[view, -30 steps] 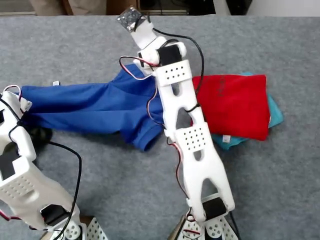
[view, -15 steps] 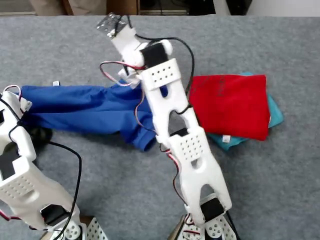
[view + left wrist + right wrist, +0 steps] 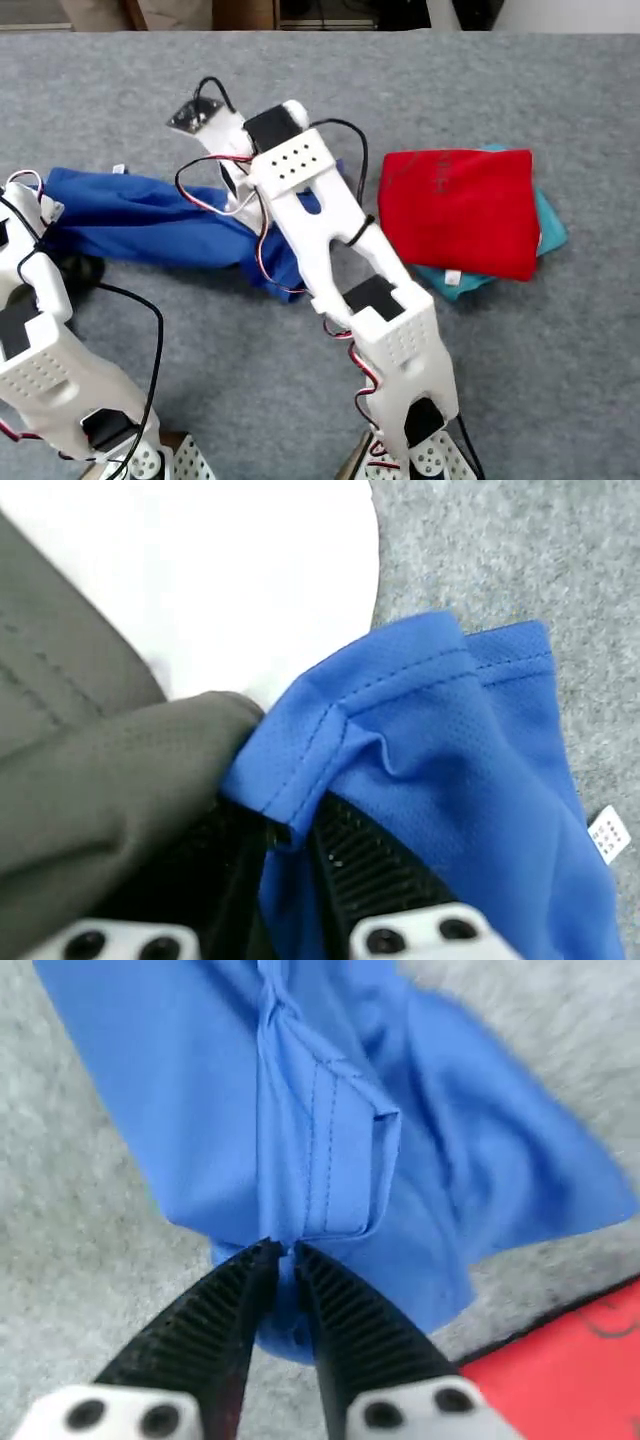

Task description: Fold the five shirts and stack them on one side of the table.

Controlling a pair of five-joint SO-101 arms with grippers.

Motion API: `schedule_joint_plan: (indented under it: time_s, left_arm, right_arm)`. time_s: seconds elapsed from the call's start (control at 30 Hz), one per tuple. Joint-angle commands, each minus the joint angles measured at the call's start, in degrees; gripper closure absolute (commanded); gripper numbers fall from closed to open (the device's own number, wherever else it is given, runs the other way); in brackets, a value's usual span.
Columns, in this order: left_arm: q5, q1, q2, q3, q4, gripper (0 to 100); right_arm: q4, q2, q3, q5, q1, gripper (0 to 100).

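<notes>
Pinching the blue shirt (image 3: 150, 220) twice, right gripper (image 3: 283, 1251) clamped on a bunched right-end fold, left gripper (image 3: 290, 825) clenched on the hem, you should lay that fold flat with cloth taut (red shirt (image 3: 460, 210) sits on teal shirt (image 3: 551, 226), far right), right arm (image 3: 330, 240) stretched diagonally over the table (image 3: 560, 380), left arm (image 3: 40, 350) folded near-left.

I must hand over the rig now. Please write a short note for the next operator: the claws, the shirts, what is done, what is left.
Left claw: shut on the hem at one end of the blue shirt.
Right claw: shut on a fold of the blue shirt, near its right end.
Things: the blue shirt lies bunched on the left half of the table; the red shirt lies on the teal shirt at the right.
Done: red and teal folded, stacked.
Left: fold the blue shirt and add it to that stack.
</notes>
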Motion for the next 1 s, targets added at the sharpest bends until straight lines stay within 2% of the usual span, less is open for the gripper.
schedule_joint_plan:
  time_s: [0.0, 0.1, 0.17, 0.33, 0.5, 0.57, 0.77, 0.97]
  left_arm:
    - [0.3, 0.5, -0.4, -2.3, -0.2, 98]
    - [0.3, 0.5, -0.4, -2.3, -0.2, 98]
    - [0.3, 0.5, -0.4, -2.3, -0.2, 98]
    - [0.3, 0.5, -0.4, -2.3, -0.2, 98]
    - [0.3, 0.5, -0.4, -2.3, -0.2, 98]
    - [0.3, 0.5, -0.4, -2.3, -0.2, 98]
    - [0.3, 0.5, -0.4, -2.3, -0.2, 98]
    - [0.3, 0.5, -0.4, -2.2, -0.2, 98]
  right_arm:
    - [0.4, -5.1, 0.7, -3.3, -0.4, 83.9]
    - [0.8, -6.9, 1.0, -1.6, -0.5, 69.8]
    - [0.8, -8.3, 1.1, -0.9, -0.6, 66.2]
    - [1.1, -12.5, 3.0, -0.5, -0.7, 69.7]
    - [1.0, -20.4, 15.8, 0.7, -2.7, 80.3]
    - [0.8, -23.3, 21.8, -1.8, -4.4, 78.3]
    - [-4.4, -26.6, 32.3, -7.5, -7.4, 62.6]
    - [-11.5, -24.9, 36.7, -7.6, -6.6, 62.4]
